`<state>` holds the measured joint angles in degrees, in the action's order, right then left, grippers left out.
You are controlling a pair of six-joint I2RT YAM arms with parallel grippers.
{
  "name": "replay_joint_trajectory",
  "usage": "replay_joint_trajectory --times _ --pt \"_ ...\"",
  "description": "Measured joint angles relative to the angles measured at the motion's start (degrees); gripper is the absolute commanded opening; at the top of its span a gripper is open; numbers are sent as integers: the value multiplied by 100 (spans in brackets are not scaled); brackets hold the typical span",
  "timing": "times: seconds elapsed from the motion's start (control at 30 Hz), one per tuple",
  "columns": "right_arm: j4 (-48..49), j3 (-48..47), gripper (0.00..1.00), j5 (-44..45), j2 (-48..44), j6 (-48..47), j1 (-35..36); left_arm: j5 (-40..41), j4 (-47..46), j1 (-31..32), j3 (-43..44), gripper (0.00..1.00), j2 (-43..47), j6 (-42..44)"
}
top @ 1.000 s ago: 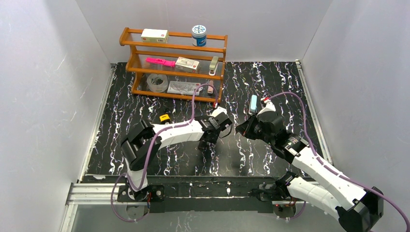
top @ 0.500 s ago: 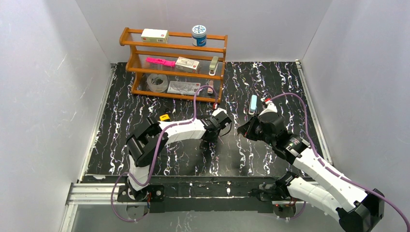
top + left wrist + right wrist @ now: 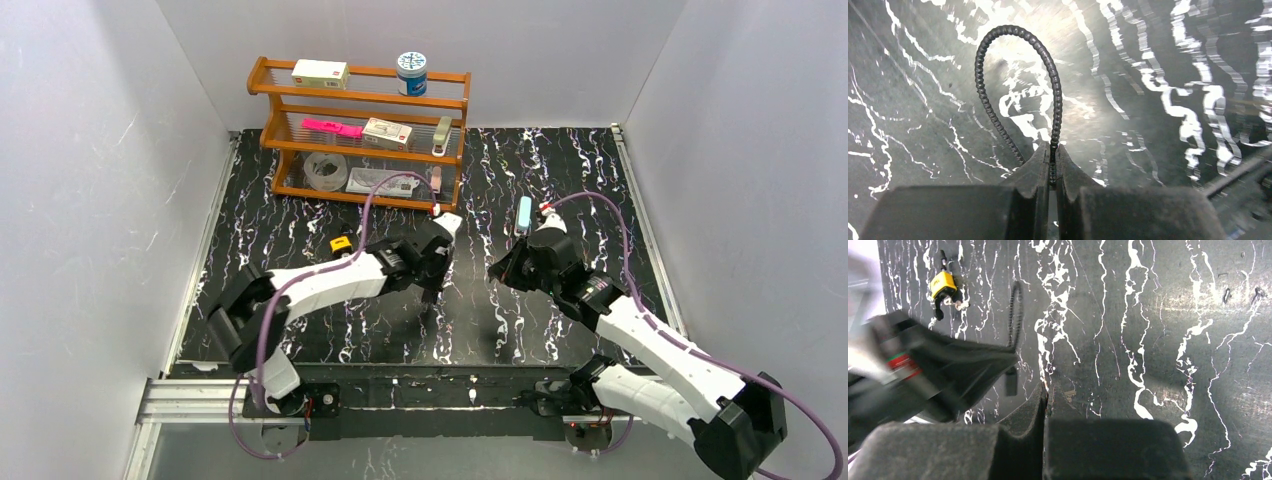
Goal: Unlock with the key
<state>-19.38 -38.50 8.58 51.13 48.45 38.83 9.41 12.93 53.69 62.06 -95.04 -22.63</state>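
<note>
My left gripper (image 3: 1050, 147) is shut on one end of a black beaded cable loop (image 3: 1009, 27), which arches out ahead of it over the black marbled mat. In the top view this gripper (image 3: 430, 280) hangs mid-table. The right wrist view shows the same cable (image 3: 1015, 315) and a small black block (image 3: 1011, 381) under the left gripper's tip. My right gripper (image 3: 1048, 390) is shut, with a thin edge-on sliver, apparently the key, at its tips. It sits (image 3: 497, 268) just right of the left gripper. A small yellow tagged piece (image 3: 341, 243) lies to the left.
A wooden shelf rack (image 3: 268, 78) with boxes, a tape roll and a blue tub stands at the back left. A light blue stick (image 3: 523, 214) lies behind the right gripper. White walls close in three sides.
My left arm has swung its elbow out to the left but its gripper has hardly shifted sideways. The right gripper has hardly moved.
</note>
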Motion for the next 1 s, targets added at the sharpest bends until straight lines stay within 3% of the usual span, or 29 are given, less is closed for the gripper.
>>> replay_joint_trajectory --times 0.17,0.3,0.73,1.0 --pt "92 7 1 -127 293 120 -116 -535 -1113 2 -726 0 1211 282" --pt "345 11 1 -282 527 127 -214 -1169 -2131 0 -1309 0 1694 310" --pt "1386 15 1 -730 1014 -295 -282 -2726 -3912 0 -1993 0 1786 9" --pt "1506 15 1 -750 1123 -555 -282 -3202 -4870 -44 -2105 0 997 -431"
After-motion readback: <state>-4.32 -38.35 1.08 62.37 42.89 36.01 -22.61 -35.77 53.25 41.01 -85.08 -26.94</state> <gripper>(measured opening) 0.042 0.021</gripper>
